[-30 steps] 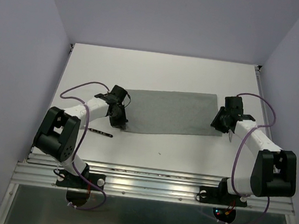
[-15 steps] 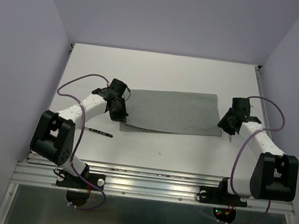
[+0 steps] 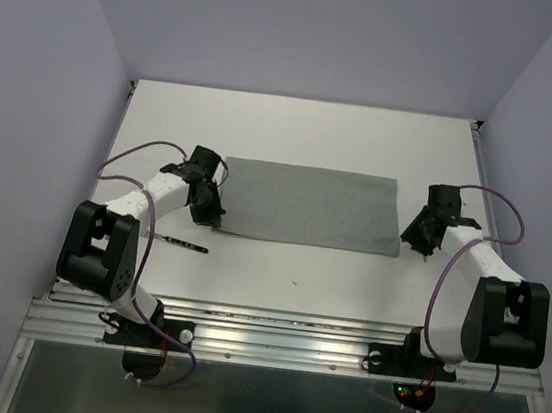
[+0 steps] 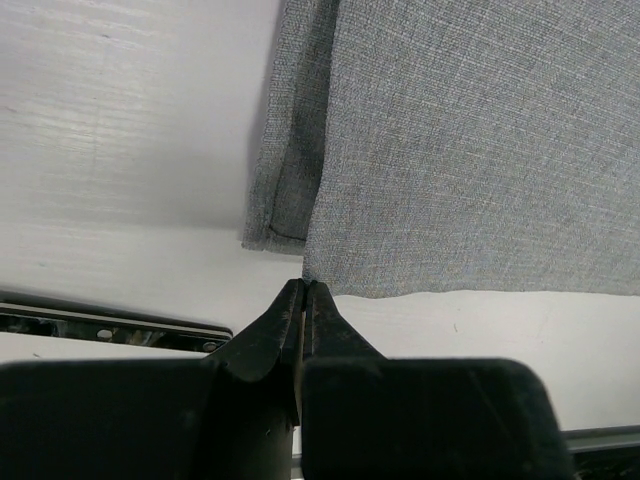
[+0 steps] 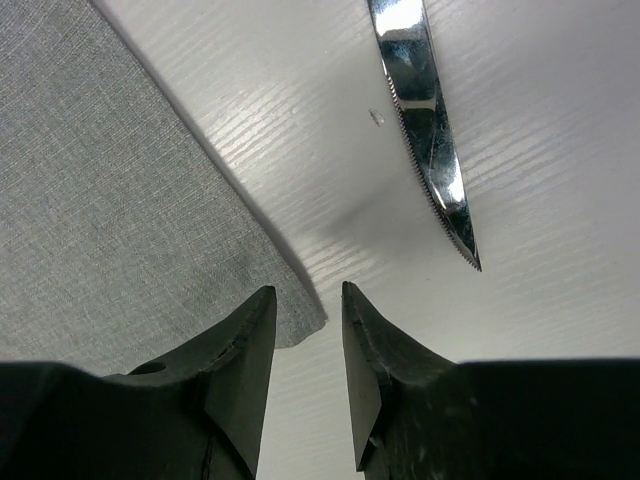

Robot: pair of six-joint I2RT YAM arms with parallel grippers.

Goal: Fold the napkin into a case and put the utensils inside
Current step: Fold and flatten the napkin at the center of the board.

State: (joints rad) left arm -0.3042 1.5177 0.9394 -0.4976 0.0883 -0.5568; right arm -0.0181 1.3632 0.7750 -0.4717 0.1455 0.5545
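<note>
- Napkin [image 3: 306, 205]: its near edge, skewed a second ago, now lies straight; it is a flat two-layer oblong at mid-surface.
- Right jaws have let go of the near right corner and backed off. They are half open and empty, with a knife [image 5: 425, 130] just beside.
- Left jaws are shut at the near left corner; I cannot tell whether cloth is pinched.
- This fold looks done, but narrower folding likely remains. A utensil [image 3: 183, 244] lies loose at left.
- Surface [image 3: 315, 131] is white, with lilac walls [image 3: 29, 86] around it.

Left hand [image 3: 211, 220] seemingly pinches the napkin [image 3: 311, 206] corner.
</note>
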